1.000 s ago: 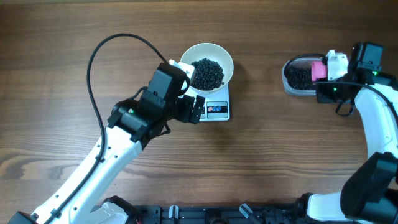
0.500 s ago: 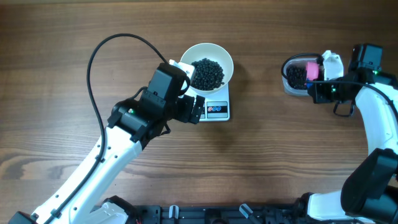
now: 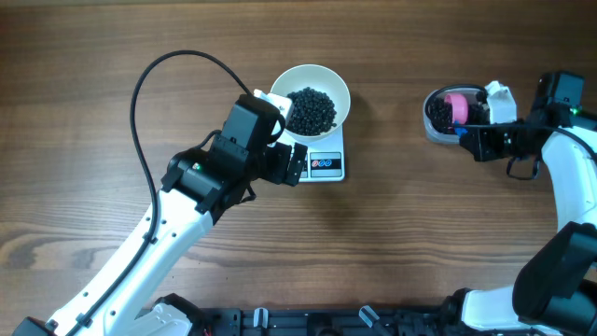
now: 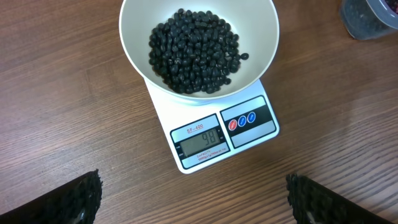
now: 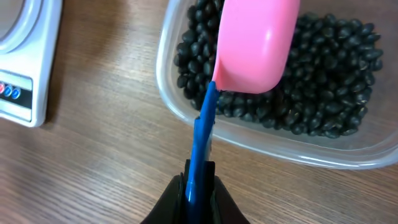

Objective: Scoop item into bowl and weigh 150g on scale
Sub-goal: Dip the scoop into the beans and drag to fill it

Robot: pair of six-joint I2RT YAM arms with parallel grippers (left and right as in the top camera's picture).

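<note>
Two heaps of the item [image 4: 193, 53] show: one in the bowl [image 4: 134, 43] on the scale [image 4: 214, 134], the other in the clear tub [image 5: 186, 118], well apart to the right. The right gripper [image 5: 198, 180], pinched tight on the blue handle [image 5: 202, 134] of the pink scoop [image 5: 255, 43], holds it over that tub, handle running straight out from the jaws, so the bowl lies off to its left, while the left gripper [image 4: 196, 205] hangs wide open and empty just before the scale. Only the left wrist view shows the display [image 4: 199, 142], seemingly 98; only the right wrist view shows the scoop's rounded back, its load hidden.
</note>
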